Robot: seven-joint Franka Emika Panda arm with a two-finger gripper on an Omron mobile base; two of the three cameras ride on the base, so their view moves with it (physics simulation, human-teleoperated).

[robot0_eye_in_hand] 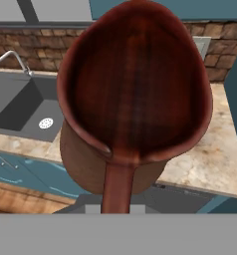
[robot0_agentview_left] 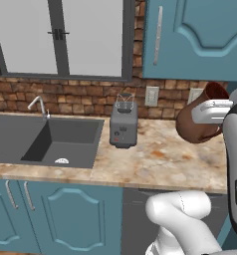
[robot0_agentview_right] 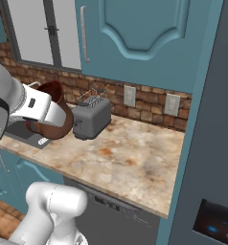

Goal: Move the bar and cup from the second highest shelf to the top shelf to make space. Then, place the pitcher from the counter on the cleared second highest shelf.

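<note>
White arm segments (robot0_agentview_left: 177, 211) stand nearest in the left base view; behind them the gripper (robot0_agentview_left: 210, 112) is clamped on the pitcher (robot0_agentview_left: 197, 124), lifted above the right part of the counter (robot0_agentview_left: 155, 159), right of the toaster (robot0_agentview_left: 124, 124) and sink (robot0_agentview_left: 46, 142). From the right base view, the pitcher (robot0_agentview_right: 53, 119) hangs just beside the toaster (robot0_agentview_right: 92, 117). Looking through the hand view, the pitcher (robot0_eye_in_hand: 135, 94) shows its open mouth, tilted, with its handle (robot0_eye_in_hand: 118, 187) near the fingers.

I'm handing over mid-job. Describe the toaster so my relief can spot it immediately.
Find the stone counter under the brick wall. Just right of the dark sink stands the toaster: a small grey metal box with a wire rack on top, unlike the brown pitcher held in the air.
</note>
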